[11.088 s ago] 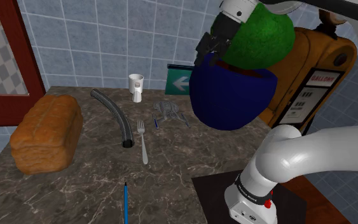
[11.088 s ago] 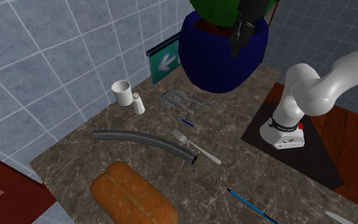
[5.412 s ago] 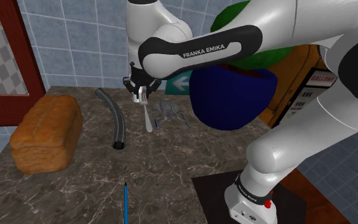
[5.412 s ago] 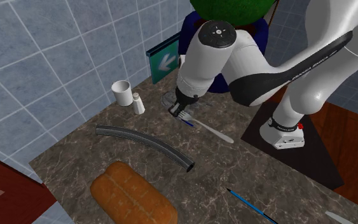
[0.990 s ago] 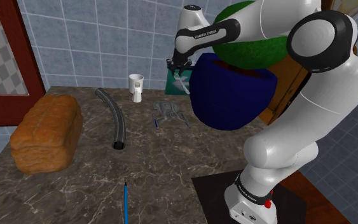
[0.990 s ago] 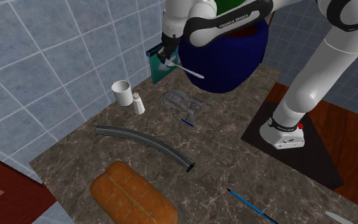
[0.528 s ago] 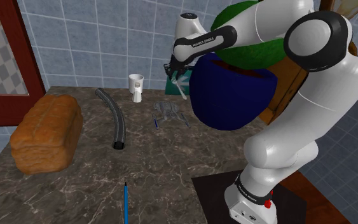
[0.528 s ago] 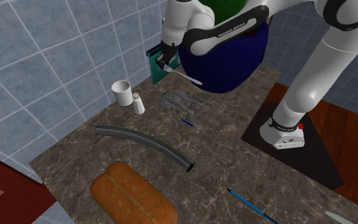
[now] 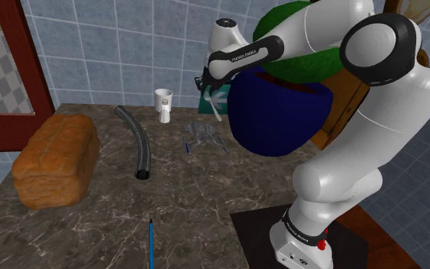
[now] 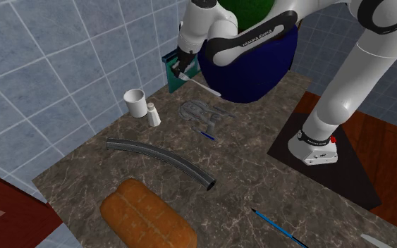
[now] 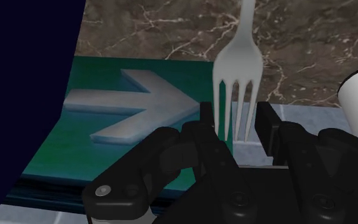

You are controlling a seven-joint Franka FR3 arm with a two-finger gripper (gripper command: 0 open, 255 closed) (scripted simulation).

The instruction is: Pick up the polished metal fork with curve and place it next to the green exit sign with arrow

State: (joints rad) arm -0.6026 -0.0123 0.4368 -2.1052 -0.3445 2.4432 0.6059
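Observation:
My black gripper [image 9: 208, 90] hangs above the back of the marble counter, shut on the tine end of the pale metal fork [image 9: 218, 108]. From the second exterior view, the gripper [image 10: 181, 69] is right in front of the green sign [image 10: 167, 68], and the fork [image 10: 202, 84] has its handle slanting down toward the blue pot. In the wrist view the fork [image 11: 238, 95] is clasped between both fingers of the gripper [image 11: 234, 124], its handle pointing away over the counter. The green sign [image 11: 126, 108] with its white arrow stands just beside and below the tines.
A big blue pot [image 9: 278, 115] with a green plant crowds the sign's side. A white cup [image 9: 163, 98] and shaker [image 9: 164, 115] stand near the tiled wall. A grey model [image 9: 205, 135], dark curved tube [image 9: 138, 141], bread loaf [image 9: 56, 160] and blue pen [image 9: 150, 244] lie on the counter.
The gripper, still holding the fork, has sunk a little lower and closer to the green sign. Nothing on the counter has moved since I lifted the fork.

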